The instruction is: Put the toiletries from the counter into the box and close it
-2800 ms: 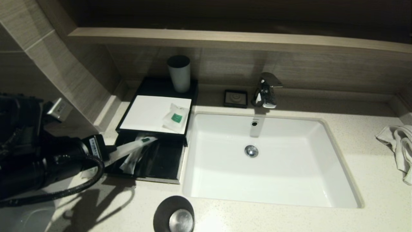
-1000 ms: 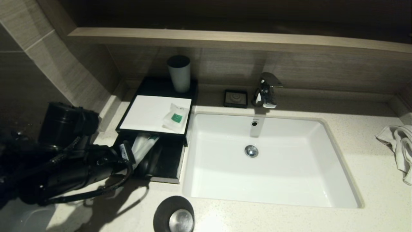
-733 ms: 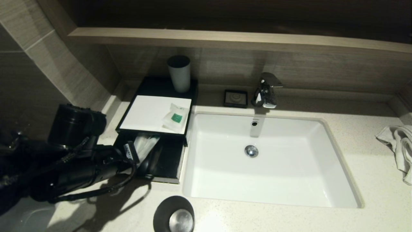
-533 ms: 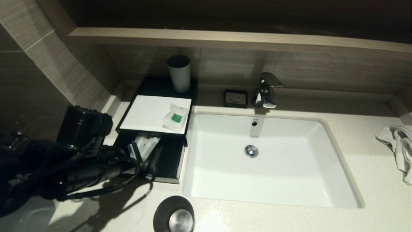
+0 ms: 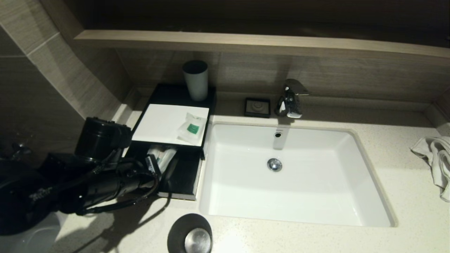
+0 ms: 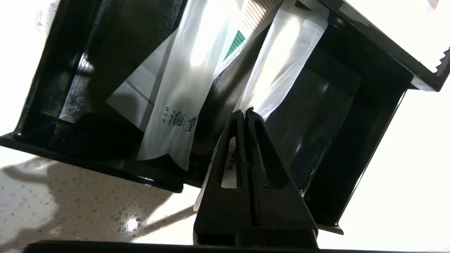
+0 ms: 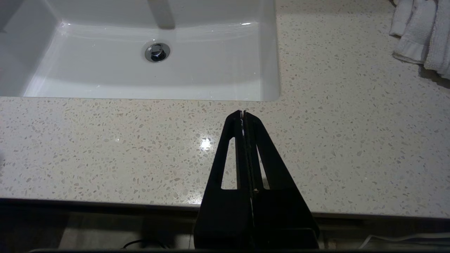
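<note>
Lying in the pulled-out drawer (image 5: 181, 175) of the box (image 5: 158, 121): two long sachets, side by side. Printed sachet (image 6: 182, 91) fully inside, with a flatter white packet (image 6: 137, 95) tucked beneath it. Plain sachet (image 6: 286, 63) reaching out over the drawer's front lip and passing under the left gripper (image 6: 245, 113). Resting on the box's white top, near its sink-side edge: one small square sachet (image 5: 191, 128), green label up. Standing on the black rear part of the box: grey cup (image 5: 195, 80).

Speckled cream counter (image 7: 105, 147) all round the white sink (image 7: 211, 80). Tap (image 5: 290, 98) and black soap dish (image 5: 257, 107) at the back wall, crumpled towel (image 5: 434, 161) far right, black cup (image 5: 190, 233) at the near edge. Wood-look tiles and a ledge (image 5: 246, 44) above.

Both long sachets pointing lengthwise from the drawer's front toward the back of the box, far ends slipped under the white top (angled a little toward the sink in the head view).

Left gripper low at the drawer's front, fingers pressed tight together over the plain sachet; cannot tell whether the film is pinched between them. Right gripper (image 7: 243, 113) clenched on nothing, hovering above the counter's front strip near a corner of the sink.
</note>
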You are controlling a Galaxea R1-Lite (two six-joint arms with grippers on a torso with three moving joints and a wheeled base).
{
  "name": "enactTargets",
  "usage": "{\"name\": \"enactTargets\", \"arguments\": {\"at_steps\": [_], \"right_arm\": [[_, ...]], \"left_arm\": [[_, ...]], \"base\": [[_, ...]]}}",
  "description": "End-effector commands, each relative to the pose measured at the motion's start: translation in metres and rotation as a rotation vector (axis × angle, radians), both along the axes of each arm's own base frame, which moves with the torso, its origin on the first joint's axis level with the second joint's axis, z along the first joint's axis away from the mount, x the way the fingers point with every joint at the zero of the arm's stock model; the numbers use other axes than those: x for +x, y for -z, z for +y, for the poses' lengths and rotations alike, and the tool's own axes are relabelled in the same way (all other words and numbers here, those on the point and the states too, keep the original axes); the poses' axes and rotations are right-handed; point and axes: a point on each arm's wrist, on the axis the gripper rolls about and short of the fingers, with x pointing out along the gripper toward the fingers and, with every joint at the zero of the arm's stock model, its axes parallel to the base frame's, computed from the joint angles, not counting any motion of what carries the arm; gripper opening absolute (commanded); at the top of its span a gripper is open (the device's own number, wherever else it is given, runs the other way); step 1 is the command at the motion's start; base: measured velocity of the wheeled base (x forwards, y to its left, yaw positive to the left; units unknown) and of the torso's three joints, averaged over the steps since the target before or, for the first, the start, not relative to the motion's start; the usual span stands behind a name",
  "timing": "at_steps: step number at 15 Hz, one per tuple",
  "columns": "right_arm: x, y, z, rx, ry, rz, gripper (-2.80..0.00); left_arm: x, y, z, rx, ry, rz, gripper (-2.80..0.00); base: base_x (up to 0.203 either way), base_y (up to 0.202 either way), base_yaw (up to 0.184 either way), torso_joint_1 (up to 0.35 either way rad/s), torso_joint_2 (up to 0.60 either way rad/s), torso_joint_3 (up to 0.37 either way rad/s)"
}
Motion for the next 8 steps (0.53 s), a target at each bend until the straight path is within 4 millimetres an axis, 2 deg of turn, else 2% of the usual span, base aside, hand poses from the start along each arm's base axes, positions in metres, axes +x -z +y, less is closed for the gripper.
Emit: {"name": "enactTargets", "arguments": {"at_steps": [1, 8], "right_arm": [[0.0001, 0.0, 0.0, 0.0, 0.0, 0.002, -2.8], [0.0001, 0.0, 0.0, 0.0, 0.0, 0.002, -2.8]], "left_arm": [[0.0022, 0.0027, -0.001, 0.001, -0.004, 0.007, -2.8], [0.0108, 0.0086, -0.0046, 0.002, -0.013, -0.003, -2.8]], "base": [[0.0, 0.0, 0.0, 0.0, 0.0, 0.0], [0.0, 0.0, 0.0, 0.0, 0.0, 0.0]]}}
